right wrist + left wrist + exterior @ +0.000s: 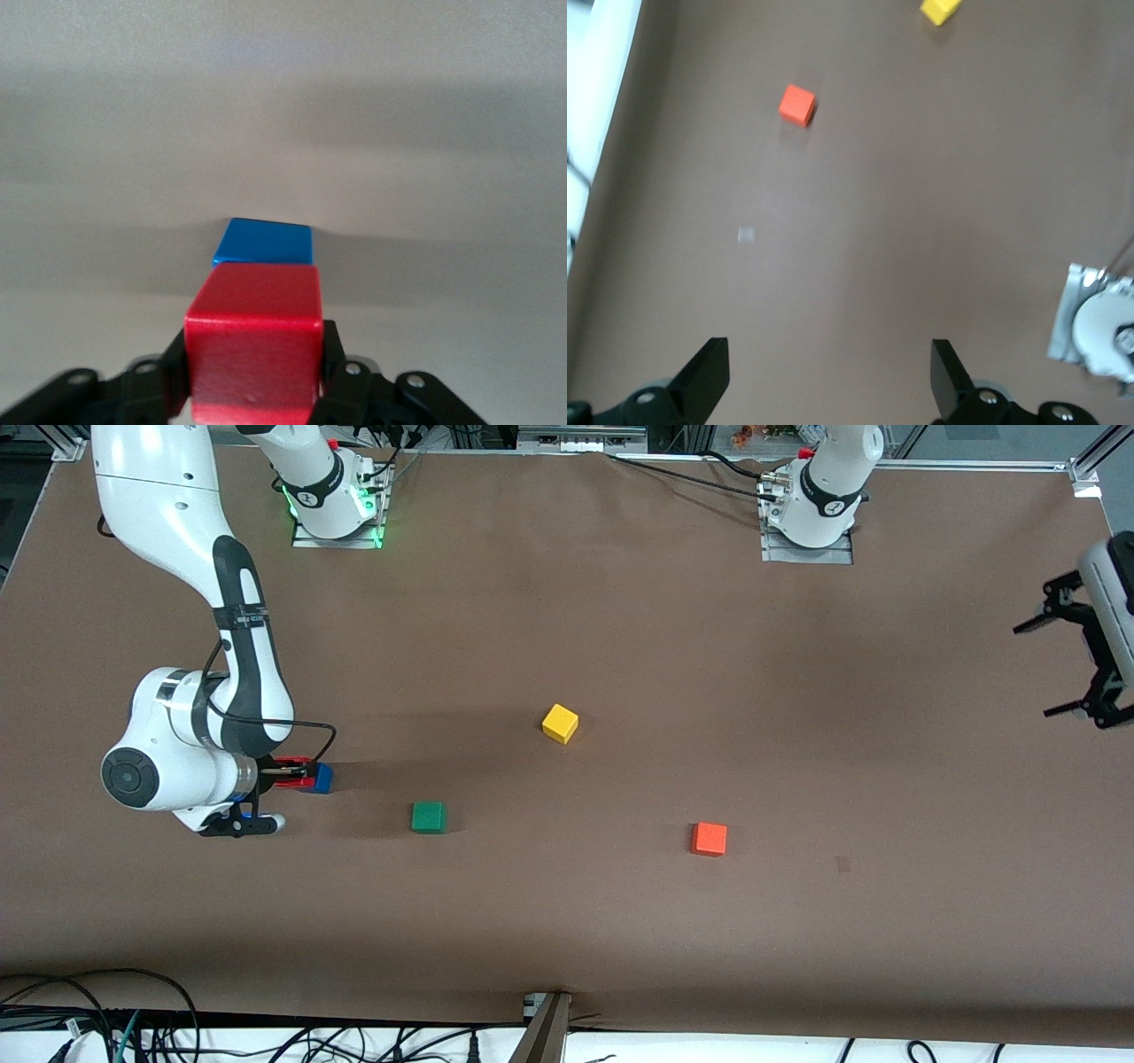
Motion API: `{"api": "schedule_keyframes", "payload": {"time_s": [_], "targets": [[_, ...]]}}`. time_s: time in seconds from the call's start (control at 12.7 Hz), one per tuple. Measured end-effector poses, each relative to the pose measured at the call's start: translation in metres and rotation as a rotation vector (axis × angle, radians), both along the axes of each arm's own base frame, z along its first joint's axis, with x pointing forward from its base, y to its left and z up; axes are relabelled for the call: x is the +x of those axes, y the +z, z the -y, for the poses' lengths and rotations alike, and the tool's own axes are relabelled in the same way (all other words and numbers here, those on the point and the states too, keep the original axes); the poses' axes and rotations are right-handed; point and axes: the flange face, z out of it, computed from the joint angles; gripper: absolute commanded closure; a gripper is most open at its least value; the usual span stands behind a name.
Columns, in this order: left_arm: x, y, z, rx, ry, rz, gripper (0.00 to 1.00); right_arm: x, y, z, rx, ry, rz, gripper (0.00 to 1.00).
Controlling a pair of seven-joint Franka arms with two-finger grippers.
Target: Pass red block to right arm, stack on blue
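Observation:
My right gripper [297, 772] is shut on the red block [291, 767], low over the table at the right arm's end. In the right wrist view the fingers [332, 354] clamp both sides of the red block [255, 341]. The blue cube [264, 243] lies on the table just past it, partly hidden by it. In the front view the blue cube [321, 779] shows right beside the red block; I cannot tell whether they touch. My left gripper [1035, 670] is open and empty, up in the air at the left arm's end of the table; its fingertips [709, 363] stand wide apart over bare table.
A green cube [429, 817], a yellow cube [560, 723] and an orange cube [709, 839] lie on the brown table. The orange cube [797, 104] and the yellow cube [939, 9] also show in the left wrist view. Cables hang along the table's front edge.

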Motion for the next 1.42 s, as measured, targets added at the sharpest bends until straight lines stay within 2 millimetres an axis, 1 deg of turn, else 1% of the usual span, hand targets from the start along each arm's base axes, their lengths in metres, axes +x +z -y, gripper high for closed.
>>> {"api": "schedule_keyframes", "payload": {"time_s": [0.08,0.16,0.24,0.31,0.47,0.55,0.63,0.71,0.79,0.87,1.02,1.1,1.18,1.42], "targets": [[-0.011,0.003,0.016,0.03,0.063,-0.012,0.0,0.0,0.001,-0.002,0.001,0.001,0.001,0.0],[-0.028,0.003,0.042,0.064,0.16,-0.035,0.0,0.003,0.007,-0.007,0.004,0.007,0.014,0.0],[-0.037,0.002,0.053,0.082,0.237,-0.049,0.0,0.006,0.014,-0.01,0.008,0.012,0.028,0.0],[-0.044,-0.003,0.061,0.107,0.37,-0.066,0.0,0.01,0.026,-0.013,0.013,0.017,0.047,0.0],[-0.049,-0.025,0.077,0.154,0.657,-0.083,0.0,0.018,0.06,-0.019,0.03,0.029,0.074,0.0],[-0.05,-0.04,0.085,0.167,0.741,-0.088,0.0,0.022,0.079,-0.022,0.038,0.036,0.081,0.0],[-0.05,-0.053,0.088,0.173,0.783,-0.089,0.0,0.024,0.099,-0.023,0.045,0.041,0.089,0.0],[-0.049,-0.064,0.085,0.178,0.815,-0.094,0.0,0.027,0.119,-0.022,0.048,0.042,0.096,0.0],[-0.047,-0.069,0.073,0.182,0.845,-0.097,0.0,0.027,0.139,-0.018,0.051,0.04,0.104,0.0],[-0.044,-0.072,0.054,0.181,0.881,-0.096,0.0,0.027,0.158,-0.011,0.053,0.034,0.114,0.0],[-0.037,-0.075,0.004,0.159,0.961,-0.069,0.0,0.021,0.196,0.002,0.065,0.021,0.142,0.0],[-0.035,-0.078,-0.014,0.152,0.981,-0.061,0.0,0.016,0.215,0.006,0.076,0.018,0.151,0.0],[-0.033,-0.08,-0.022,0.147,0.995,-0.053,0.0,0.009,0.233,0.008,0.085,0.019,0.153,0.0],[-0.03,-0.082,-0.018,0.125,0.993,-0.012,0.0,-0.014,0.275,0.013,0.092,0.036,0.119,0.0]]}}
